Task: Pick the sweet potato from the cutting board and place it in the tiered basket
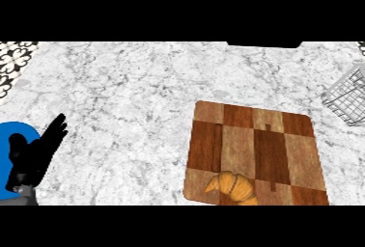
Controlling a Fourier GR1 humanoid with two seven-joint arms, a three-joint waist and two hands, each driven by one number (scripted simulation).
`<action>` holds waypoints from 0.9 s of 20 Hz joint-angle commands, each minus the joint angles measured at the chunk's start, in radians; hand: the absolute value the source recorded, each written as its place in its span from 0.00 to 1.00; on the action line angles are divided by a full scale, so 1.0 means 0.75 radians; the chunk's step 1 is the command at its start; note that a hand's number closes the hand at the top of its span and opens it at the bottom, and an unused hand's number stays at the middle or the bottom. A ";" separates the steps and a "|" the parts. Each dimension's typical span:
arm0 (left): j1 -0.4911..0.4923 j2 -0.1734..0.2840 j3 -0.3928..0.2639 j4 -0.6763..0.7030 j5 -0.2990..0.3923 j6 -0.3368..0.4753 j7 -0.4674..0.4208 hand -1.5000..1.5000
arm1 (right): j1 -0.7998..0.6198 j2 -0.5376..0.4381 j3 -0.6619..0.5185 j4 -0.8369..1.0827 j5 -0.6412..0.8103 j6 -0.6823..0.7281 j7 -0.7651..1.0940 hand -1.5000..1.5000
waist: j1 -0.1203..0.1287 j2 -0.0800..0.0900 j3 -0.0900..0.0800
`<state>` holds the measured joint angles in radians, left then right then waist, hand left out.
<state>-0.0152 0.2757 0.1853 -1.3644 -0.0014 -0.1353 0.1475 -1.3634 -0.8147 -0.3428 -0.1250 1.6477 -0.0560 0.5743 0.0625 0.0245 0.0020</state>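
A checkered brown wooden cutting board (pixel 253 154) lies at about four o'clock on the grey-white marbled counter (pixel 128 91). Near its lower edge, around five o'clock, rests an orange-golden, crescent-shaped item that looks like a croissant (pixel 231 187) rather than a sweet potato. The black left hand (pixel 34 153) rests at eight o'clock, fingers straight and relaxed, well apart from it. The grey wire tiered basket (pixel 348 99) sits at two o'clock.

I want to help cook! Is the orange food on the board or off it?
On it: the orange food lies on the cutting board, at its near edge.
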 commanded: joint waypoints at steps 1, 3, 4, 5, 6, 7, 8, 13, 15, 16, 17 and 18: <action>-0.072 -0.006 0.000 0.028 0.001 0.012 0.032 0.50 | 0.009 0.007 -0.090 0.076 -0.083 0.140 0.141 1.00 | -0.004 0.011 0.000; 0.009 -0.011 0.001 0.006 -0.023 0.027 -0.020 0.50 | 0.019 0.003 -0.113 0.091 -0.112 0.223 0.197 0.00 | -0.015 -0.008 -0.001; -0.009 -0.011 0.000 -0.045 0.011 0.010 0.060 0.50 | 0.025 -0.026 -0.120 0.083 -0.119 0.233 0.212 0.00 | -0.005 -0.004 0.000; -0.020 -0.011 -0.004 -0.001 -0.004 0.009 0.026 0.50 | 0.049 -0.015 -0.123 0.084 -0.122 0.228 0.263 0.00 | -0.005 0.002 0.000; -0.024 0.011 0.005 -0.024 0.012 -0.007 0.072 0.50 | 0.101 -0.083 -0.145 0.072 -0.141 0.177 0.245 0.00 | -0.004 0.006 0.002; -0.032 0.006 0.011 0.009 0.011 -0.005 0.048 0.50 | 0.094 -0.040 -0.168 0.049 -0.168 0.155 0.319 0.00 | -0.015 -0.001 0.000; -0.004 -0.021 -0.007 0.041 -0.002 -0.006 -0.004 0.50 | 0.075 -0.044 -0.189 0.021 -0.194 0.143 0.298 0.00 | -0.016 -0.002 0.000; -0.005 0.036 0.042 0.011 0.000 -0.003 0.019 0.50 | 0.108 -0.021 -0.186 -0.081 -0.214 0.016 0.189 0.00 | -0.030 -0.012 -0.001; 0.027 0.001 0.011 -0.052 0.024 -0.016 0.085 0.50 | 0.092 -0.007 -0.182 -0.148 -0.209 -0.121 0.224 0.00 | -0.023 -0.016 0.000; 0.029 0.002 0.002 0.007 0.001 -0.028 0.002 0.50 | 0.054 0.007 -0.175 -0.173 -0.202 -0.139 0.263 0.00 | -0.025 -0.013 -0.002; 0.024 0.040 0.039 -0.032 0.030 -0.040 0.041 0.50 | 0.099 0.002 -0.182 -0.191 -0.209 -0.223 0.242 0.00 | -0.024 -0.015 0.000; 0.017 0.006 0.011 -0.067 -0.007 0.014 0.062 0.50 | 0.064 -0.048 -0.210 -0.203 -0.232 -0.222 0.250 0.00 | -0.020 -0.013 0.001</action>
<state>-0.0057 0.2827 0.1958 -1.3890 0.0052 -0.1431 0.1800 -1.2995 -0.8307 -0.4806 -0.2230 1.4937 -0.1330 0.7513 0.0478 0.0165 0.0021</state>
